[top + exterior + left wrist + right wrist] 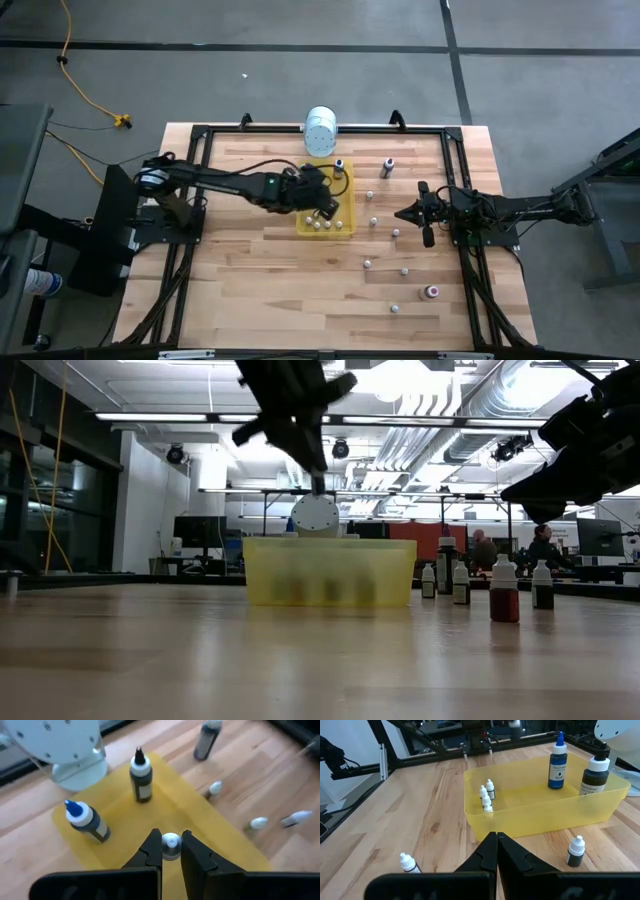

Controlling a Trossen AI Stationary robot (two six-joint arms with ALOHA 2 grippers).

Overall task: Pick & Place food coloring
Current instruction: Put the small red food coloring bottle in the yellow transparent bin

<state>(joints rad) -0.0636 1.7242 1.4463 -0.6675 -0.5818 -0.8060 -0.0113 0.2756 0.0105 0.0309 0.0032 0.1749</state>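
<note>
**Holding a tiny bottle over the tray**

Hovering my left gripper above the yellow tray, I have its jaws nearly closed on a tiny white-capped bottle, pinched right between the fingertips at the cap. It looks light, hard and smooth, so I judge it could twist or slip; a hold across the body just under the cap seems safest. Ahead of the jaws, a blue-capped bottle and a dark bottle stand in the tray. More small bottles sit scattered on the table beyond the tray, near my right gripper, which waits fully closed and empty. A white container stands behind the tray.
</note>
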